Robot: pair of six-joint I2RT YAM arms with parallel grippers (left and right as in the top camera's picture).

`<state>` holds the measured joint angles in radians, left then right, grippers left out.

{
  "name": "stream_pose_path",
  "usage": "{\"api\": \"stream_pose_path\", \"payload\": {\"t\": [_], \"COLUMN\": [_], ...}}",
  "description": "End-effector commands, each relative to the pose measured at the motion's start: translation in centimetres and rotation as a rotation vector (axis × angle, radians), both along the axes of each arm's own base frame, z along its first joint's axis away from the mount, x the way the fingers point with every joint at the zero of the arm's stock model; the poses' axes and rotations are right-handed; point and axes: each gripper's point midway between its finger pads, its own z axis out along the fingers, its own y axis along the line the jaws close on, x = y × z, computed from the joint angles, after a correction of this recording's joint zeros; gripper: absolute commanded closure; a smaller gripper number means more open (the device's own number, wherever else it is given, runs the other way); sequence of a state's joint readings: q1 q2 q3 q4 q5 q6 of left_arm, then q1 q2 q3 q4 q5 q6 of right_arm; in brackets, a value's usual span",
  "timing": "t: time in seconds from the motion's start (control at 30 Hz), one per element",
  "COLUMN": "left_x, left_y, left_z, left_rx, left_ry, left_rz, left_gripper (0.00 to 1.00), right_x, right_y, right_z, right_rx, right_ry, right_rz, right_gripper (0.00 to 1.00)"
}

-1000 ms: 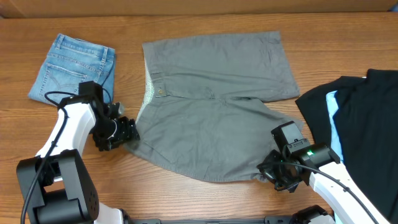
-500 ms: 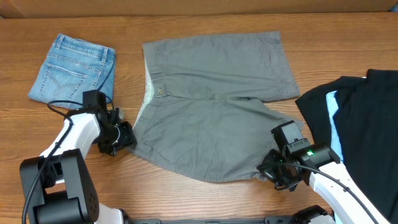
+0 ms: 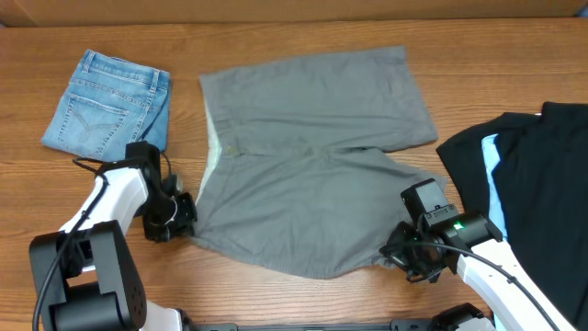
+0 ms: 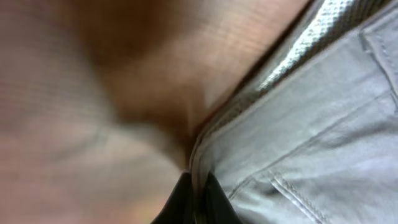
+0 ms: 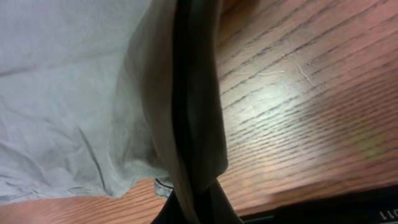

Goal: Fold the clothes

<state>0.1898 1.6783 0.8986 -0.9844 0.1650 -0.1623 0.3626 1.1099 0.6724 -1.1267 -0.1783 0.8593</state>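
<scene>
The grey shorts (image 3: 312, 156) lie spread over the middle of the table (image 3: 514, 55), waistband to the left and legs to the right. The lower leg is rumpled where it meets the upper one.

The left claw (image 3: 179, 216) sits at the lower-left waistband corner. From overhead its tips are lost under its own dark body. The left wrist view is badly blurred: the table (image 4: 93, 93) is only a brown smear. Even so, the left claw (image 4: 196, 202) shows as two dark tips at the bottom edge, drawn narrow with the hem of the grey shorts (image 4: 323, 137) pinched between them. A strip of pale mesh lining (image 4: 311, 43) runs along that hem.

The right claw (image 3: 400, 257) is at the lower-right hem. In its wrist view a fold of the grey shorts (image 5: 68, 93) drapes over the right claw (image 5: 189, 199), covering most of the fingers. Only a thin dark line and the tips at the frame's bottom show, closed tight on the cloth. Wood grain of the table (image 5: 298, 93) is sharp beside it.

Folded denim shorts (image 3: 106, 101) rest at the far left, well apart from the grey pair. Black garments (image 3: 542, 184) lie at the right, cut off by the frame edge. A light-blue strip (image 3: 493, 175) shows among them, and what it belongs to cannot be told.
</scene>
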Motion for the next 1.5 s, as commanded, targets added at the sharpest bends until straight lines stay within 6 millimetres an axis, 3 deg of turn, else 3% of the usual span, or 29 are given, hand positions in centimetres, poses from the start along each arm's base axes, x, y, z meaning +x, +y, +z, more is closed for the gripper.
{"api": "stream_pose_path", "payload": {"t": [0.0,0.17,0.4,0.5,0.63,0.77,0.97,1.2,1.47], "left_x": [1.7,2.5,2.9,1.6,-1.8,-3.3,-2.9,-0.9,3.7], "left_y": [1.6,2.2,2.5,2.8,4.2,4.9,4.7,4.9,4.8], "left_z": [2.2,5.5,11.9,14.0,15.8,16.8,17.0,16.4,14.2], "left_rx": [0.048,0.069,0.139,0.186,0.304,0.366,0.353,0.342,0.288], "left_ry": [-0.030,-0.072,-0.314,-0.363,-0.345,-0.357,-0.379,-0.400,-0.427], "left_rz": [0.011,-0.009,0.009,0.035,0.095,0.141,0.143,0.152,0.148], "left_gripper": [0.96,0.96,0.96,0.96,0.96,0.96,0.96,0.95,0.94], "right_x": [1.1,2.5,4.4,5.1,5.7,5.9,7.5,12.9,18.8], "right_y": [0.1,-1.2,-1.2,-1.2,-1.1,-0.8,-0.3,1.1,1.9], "right_z": [1.8,6.0,13.6,16.7,21.3,24.0,23.7,20.6,16.9], "right_rx": [-0.003,-0.081,-0.071,-0.058,-0.027,0.014,0.010,-0.059,-0.093], "right_ry": [-0.060,-0.145,-0.290,-0.367,-0.477,-0.538,-0.528,-0.482,-0.461], "right_rz": [0.029,0.017,0.021,0.021,0.008,-0.010,-0.011,0.030,0.019], "right_gripper": [0.96,0.96,0.96,0.96,0.96,0.96,0.96,0.96,0.96]}}
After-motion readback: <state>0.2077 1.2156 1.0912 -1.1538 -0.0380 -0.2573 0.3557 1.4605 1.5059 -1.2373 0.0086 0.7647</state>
